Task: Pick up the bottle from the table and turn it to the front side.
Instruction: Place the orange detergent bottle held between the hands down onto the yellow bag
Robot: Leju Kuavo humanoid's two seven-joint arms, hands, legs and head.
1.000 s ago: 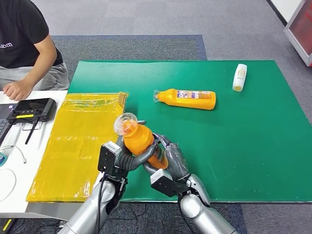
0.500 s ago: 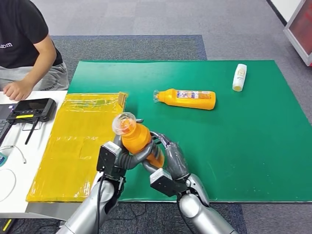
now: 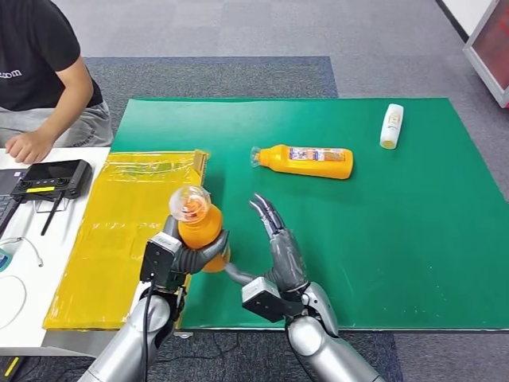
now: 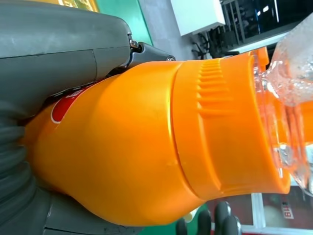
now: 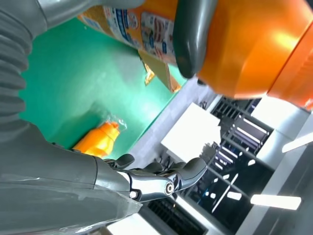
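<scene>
Silver arms; left hand [image 3: 191, 253] and right hand [image 3: 282, 255] grey, ribbed covers, dark fingers; black wrist boxes, black cable.

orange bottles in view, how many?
2. One orange bottle is gripped by the left hand over the table's near edge; the other lies on its side mid green mat. None seem hidden.

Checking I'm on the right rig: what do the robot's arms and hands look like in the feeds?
Both arms are smooth silver tubes. Each wrist carries a black boxy camera module. The left hand and right hand have grey ribbed covers, thick grey thumbs and darker fingers. A thin black cable runs along the left forearm.
</scene>
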